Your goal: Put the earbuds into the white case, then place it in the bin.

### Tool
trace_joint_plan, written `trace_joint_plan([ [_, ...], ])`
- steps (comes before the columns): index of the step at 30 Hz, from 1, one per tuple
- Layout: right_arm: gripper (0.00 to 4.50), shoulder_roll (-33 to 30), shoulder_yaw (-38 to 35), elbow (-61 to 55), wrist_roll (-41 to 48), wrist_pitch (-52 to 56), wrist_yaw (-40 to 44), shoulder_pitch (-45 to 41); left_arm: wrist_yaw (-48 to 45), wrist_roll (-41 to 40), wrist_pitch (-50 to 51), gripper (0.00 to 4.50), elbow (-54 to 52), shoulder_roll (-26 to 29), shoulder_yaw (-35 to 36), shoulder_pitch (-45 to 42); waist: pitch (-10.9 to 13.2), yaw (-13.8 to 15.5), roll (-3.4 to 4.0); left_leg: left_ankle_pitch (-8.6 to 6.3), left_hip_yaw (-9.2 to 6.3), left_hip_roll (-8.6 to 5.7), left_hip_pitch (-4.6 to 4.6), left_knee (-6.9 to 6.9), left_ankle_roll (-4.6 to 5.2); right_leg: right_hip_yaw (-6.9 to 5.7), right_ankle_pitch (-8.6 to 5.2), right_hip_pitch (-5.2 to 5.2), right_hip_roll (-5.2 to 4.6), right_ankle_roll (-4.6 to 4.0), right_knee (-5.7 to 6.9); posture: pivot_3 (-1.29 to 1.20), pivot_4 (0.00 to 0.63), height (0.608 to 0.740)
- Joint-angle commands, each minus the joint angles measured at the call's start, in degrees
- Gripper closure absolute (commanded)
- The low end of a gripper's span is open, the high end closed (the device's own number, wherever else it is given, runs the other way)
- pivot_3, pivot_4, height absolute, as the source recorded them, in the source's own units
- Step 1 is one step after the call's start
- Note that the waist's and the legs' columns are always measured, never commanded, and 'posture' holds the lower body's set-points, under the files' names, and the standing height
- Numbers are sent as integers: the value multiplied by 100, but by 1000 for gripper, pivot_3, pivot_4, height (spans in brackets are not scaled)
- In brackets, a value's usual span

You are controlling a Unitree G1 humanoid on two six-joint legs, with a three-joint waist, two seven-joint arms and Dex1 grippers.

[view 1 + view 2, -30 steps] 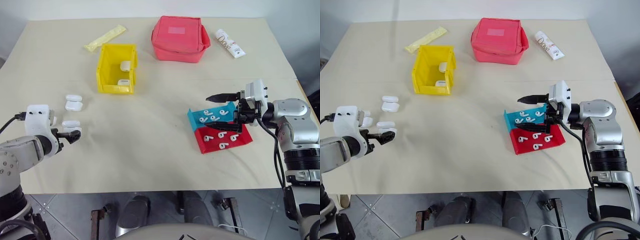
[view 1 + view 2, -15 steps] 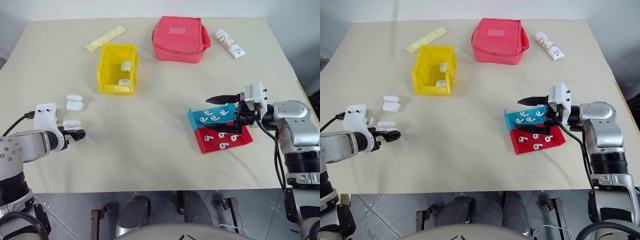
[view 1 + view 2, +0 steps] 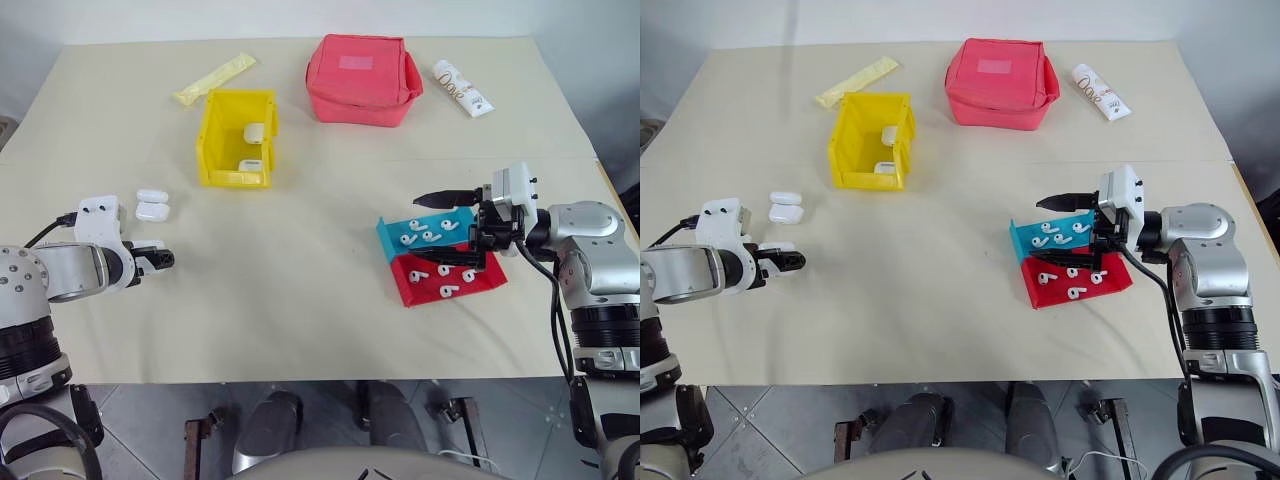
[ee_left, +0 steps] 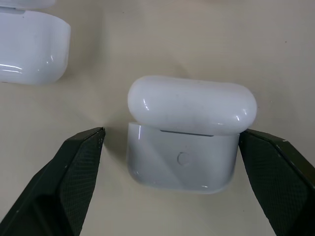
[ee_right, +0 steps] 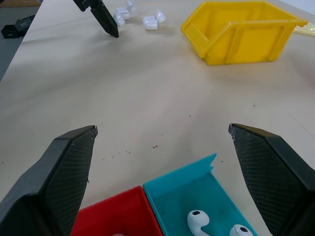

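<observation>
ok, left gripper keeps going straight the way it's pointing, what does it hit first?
Most likely the white case: it sits between the open fingers of the left gripper, straight ahead and near. They look clear of its sides; the table lies just beyond. Depth is hard to judge.

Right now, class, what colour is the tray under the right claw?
Blue tray, beside the red one; clearest in the left eye view.

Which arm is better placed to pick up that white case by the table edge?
Left. The open left gripper already straddles the white case, while the right gripper hovers over the trays.
</observation>
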Motion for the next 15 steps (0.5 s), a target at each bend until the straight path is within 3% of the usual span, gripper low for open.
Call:
trace_joint_plan([
  [1,0,-96,-171,-163,109,2,-15,-36,311,-266,65,618,190,153,-248,89,-2,-8,2,0,1,-1,1,-1,0,2,0,0,0,0,0,0,150,740],
  [5,0,-93,-178,-157,99,-3,-45,-43,438,-559,65,1676,93,227,-217,197,-4,-30,6,0,7,0,9,-10,-2,10,0,-3,5,-1,1,0,150,740],
  [8,0,-119,-205,-170,103,8,-69,-47,-286,-438,-84,1676,-710,257,-181,309,-4,-43,6,0,13,0,12,-12,-5,11,-3,-6,9,-5,3,0,150,740],
  [10,0,-143,-239,-210,110,33,-101,-35,-1148,-283,-716,1676,-1426,345,-212,598,-4,-42,3,0,16,4,5,-11,-5,13,-3,-10,8,-5,1,0,150,740],
  [12,0,-157,-284,-298,140,86,-152,0,-2309,195,-1949,1676,-2102,397,-322,1091,-9,-41,-9,0,22,10,-21,-2,-4,14,-3,-30,6,-6,2,0,150,740],
  [15,0,-176,-365,-590,219,243,-313,154,-4612,1080,-4575,1676,-2691,-55,-427,1826,-10,-23,-11,2,43,15,-35,0,-4,17,-1,-46,3,-9,1,0,150,740],
])
